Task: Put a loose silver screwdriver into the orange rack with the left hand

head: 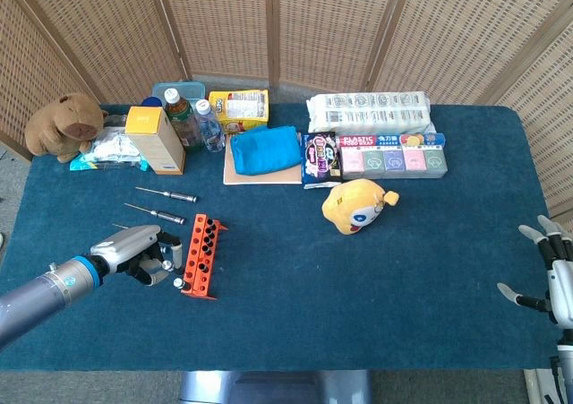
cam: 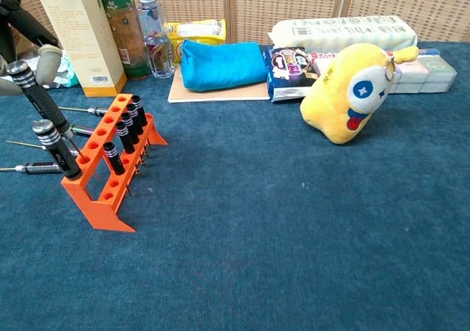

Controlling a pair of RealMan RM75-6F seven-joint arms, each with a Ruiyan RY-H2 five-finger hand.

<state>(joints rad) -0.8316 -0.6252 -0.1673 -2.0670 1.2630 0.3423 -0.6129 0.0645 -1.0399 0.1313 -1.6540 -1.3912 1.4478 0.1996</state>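
Observation:
The orange rack (head: pixel 199 256) (cam: pixel 103 191) stands at the front left of the blue table and holds several black-handled screwdrivers. My left hand (head: pixel 134 253) is just left of it and grips a silver screwdriver (cam: pixel 44 108) by its black handle. The tool is tilted, with its tip down at a hole on the rack's near left end. In the chest view only the fingertips (cam: pixel 48 56) show, around the handle's top. Two loose screwdrivers (head: pixel 166 193) (head: pixel 155 212) lie behind the rack, and another (cam: pixel 33 168) lies to its left. My right hand (head: pixel 551 283) hangs open off the table's right edge.
A yellow plush toy (head: pixel 356 205) sits mid-table. Along the back stand a yellow box (head: pixel 155 140), bottles (head: pixel 183 117), a blue pouch (head: pixel 265 149), snack packs (head: pixel 392 153) and a tissue pack (head: pixel 369 111). A brown capybara plush (head: pixel 63 124) is at the far left.

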